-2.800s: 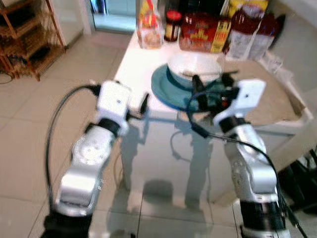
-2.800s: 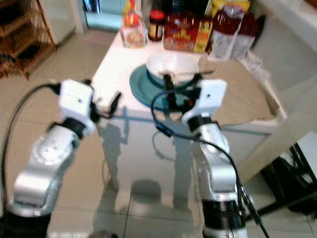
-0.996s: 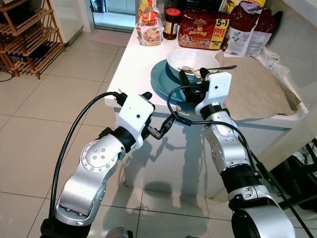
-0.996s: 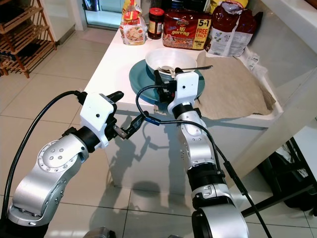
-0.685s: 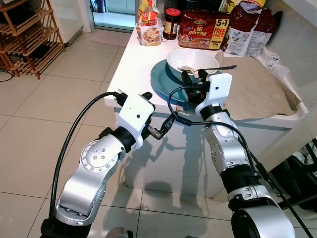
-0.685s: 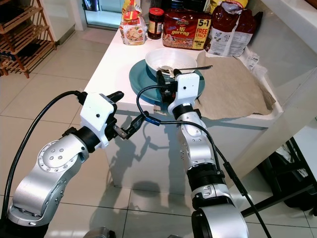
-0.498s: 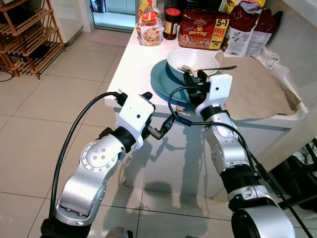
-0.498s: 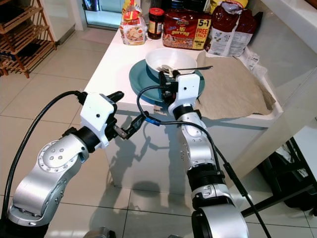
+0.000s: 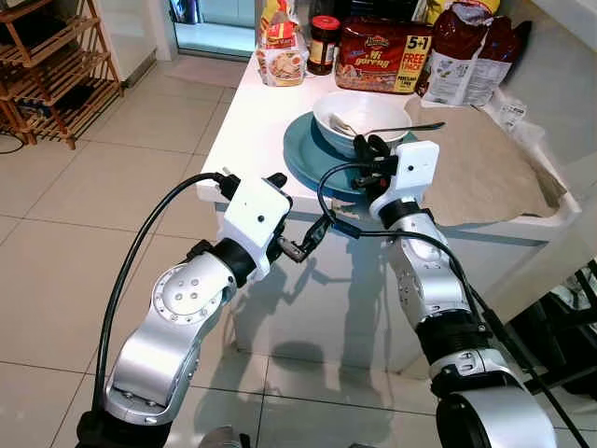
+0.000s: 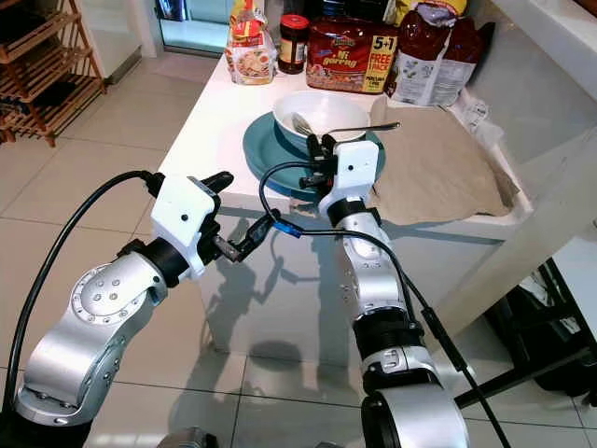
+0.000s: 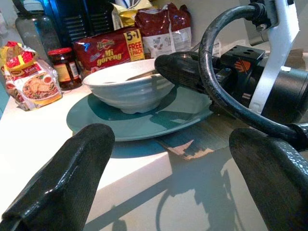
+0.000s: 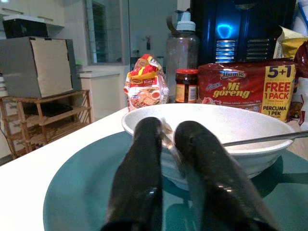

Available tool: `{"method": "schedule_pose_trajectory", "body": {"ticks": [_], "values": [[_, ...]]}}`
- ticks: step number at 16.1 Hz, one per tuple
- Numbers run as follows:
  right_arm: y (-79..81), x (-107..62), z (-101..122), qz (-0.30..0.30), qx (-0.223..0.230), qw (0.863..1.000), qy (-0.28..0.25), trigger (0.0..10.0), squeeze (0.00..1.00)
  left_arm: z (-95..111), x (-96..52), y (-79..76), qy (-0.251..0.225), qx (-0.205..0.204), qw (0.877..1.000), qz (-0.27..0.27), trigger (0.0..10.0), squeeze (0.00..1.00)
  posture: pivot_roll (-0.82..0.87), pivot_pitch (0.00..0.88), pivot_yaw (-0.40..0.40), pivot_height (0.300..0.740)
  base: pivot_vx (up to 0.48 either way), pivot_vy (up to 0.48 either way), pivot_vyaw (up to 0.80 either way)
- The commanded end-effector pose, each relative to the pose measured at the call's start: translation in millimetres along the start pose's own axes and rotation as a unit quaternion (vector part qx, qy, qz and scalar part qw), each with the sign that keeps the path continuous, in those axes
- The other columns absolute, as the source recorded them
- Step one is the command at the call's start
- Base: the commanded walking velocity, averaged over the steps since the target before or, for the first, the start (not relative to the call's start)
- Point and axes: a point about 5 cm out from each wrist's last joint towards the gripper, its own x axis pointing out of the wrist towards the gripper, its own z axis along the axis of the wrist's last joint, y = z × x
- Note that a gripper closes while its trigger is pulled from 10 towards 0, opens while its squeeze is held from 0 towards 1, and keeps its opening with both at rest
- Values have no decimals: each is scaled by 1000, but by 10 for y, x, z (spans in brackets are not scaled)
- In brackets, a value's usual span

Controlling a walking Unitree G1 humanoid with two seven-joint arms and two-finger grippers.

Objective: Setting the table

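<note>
Resting on the teal plate point(image 9: 312, 159) on the white surface point(image 9: 247, 112): white bowl point(image 9: 359, 112), spoon point(image 9: 373, 129) inside. Hovering at the bowl's near rim, right gripper point(image 9: 371, 149), fingers nearly together. Waiting just off the surface's front edge, left gripper point(image 9: 315, 233), fingers apart.

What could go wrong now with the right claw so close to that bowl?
The right claw, fingers nearly together, sits at the white bowl's near rim; pushing on could shove the bowl across the teal plate. The spoon lying across the bowl could be knocked out. The plate sits near the table edge.
</note>
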Motion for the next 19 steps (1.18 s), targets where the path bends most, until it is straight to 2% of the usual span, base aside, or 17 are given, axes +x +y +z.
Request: {"method": "schedule_pose_trajectory", "body": {"ticks": [1, 8, 13, 16, 17, 19], "values": [[-31, 43, 62, 0, -2, 1000, -12, 0, 0, 62, 17, -3, -13, 2, 1000, -3, 10000, 0, 128, 34, -65, 740, 0, 0, 0], [-40, 50, 134, 0, -11, 999, -32, 0, 0, 82, 23, 26, -19, 0, 1000, 6, 10000, 0, 126, 38, -64, 740, 0, 0, 0], [-105, -8, 379, -12, -59, 992, -110, 0, 0, 112, 37, 93, -31, -4, 999, 34, 10000, 0, 118, 42, -61, 740, 0, 0, 0], [-81, -151, 617, 6, -143, 973, -179, 0, 0, 105, 24, 114, -30, -9, 998, 47, 10000, 0, 115, 45, -61, 740, 0, 0, 0], [-74, -171, 636, 10, -153, 971, -184, 0, 0, 102, 22, 116, -29, -8, 998, 47, 10000, 0, 115, 45, -61, 740, 0, 0, 0], [-22, -462, 838, 21, -222, 947, -232, 0, 0, -9, -63, 170, -11, 3, 998, 64, 10000, 0, 94, 52, -50, 740, 0, 0, 0]]}}
